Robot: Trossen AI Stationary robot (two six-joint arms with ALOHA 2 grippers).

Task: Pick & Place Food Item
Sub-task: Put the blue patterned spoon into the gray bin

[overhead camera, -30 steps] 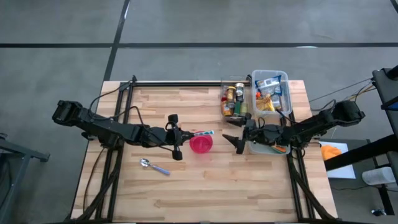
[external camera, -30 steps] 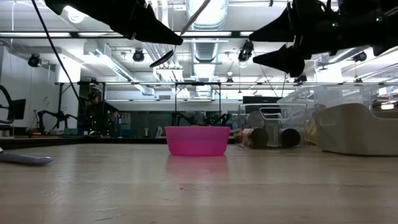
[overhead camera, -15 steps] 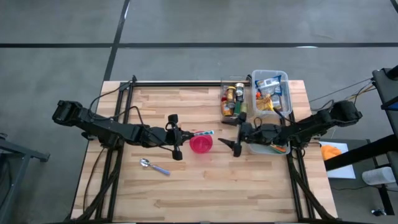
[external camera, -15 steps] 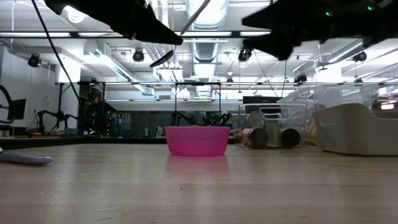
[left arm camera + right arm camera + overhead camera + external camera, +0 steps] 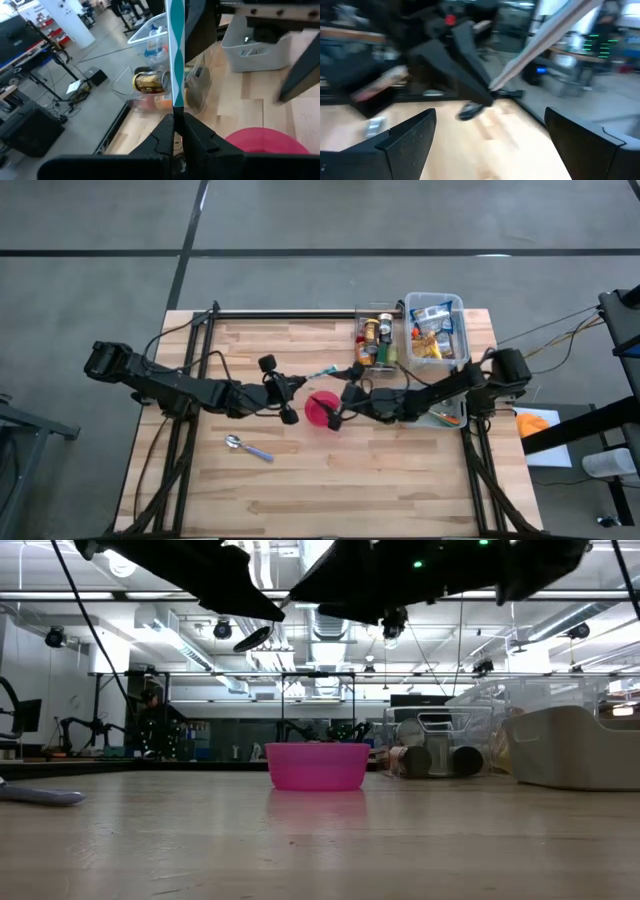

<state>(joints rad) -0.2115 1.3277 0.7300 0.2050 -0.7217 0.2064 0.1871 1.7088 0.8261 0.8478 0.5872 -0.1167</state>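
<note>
A pink bowl (image 5: 320,410) (image 5: 317,766) stands on its base mid-table. Just left of it, above the table, my left gripper (image 5: 284,396) (image 5: 176,122) is shut on a spoon with a teal-and-white handle (image 5: 324,372). The spoon's bowl (image 5: 253,638) (image 5: 469,111) shows below its fingertips. My right gripper (image 5: 339,406) (image 5: 490,120) hovers open at the pink bowl's right rim, facing the left gripper, with nothing between its fingers. Food items lie in clear containers (image 5: 376,340) (image 5: 436,328) at the far right. My left gripper pinches the spoon's handle (image 5: 174,111) between its two fingers, close to the spoon-bowl end. The fingers come roughly level from the table's left and lie along the handle. The handle runs on past them toward the far right, with the spoon lifted clear of the table.
A second spoon (image 5: 248,447) (image 5: 40,796) lies flat near the front left. A white bin (image 5: 575,745) sits at the right under my right arm. A metal bar (image 5: 290,312) runs along the far edge.
My right gripper has swept toward the table's left, from beside the white bin to the pink bowl's right rim, rolling as it went and staying open. My left gripper has turned at the wrist in place. The spoon's handle has swung from pointing right toward the far right.
</note>
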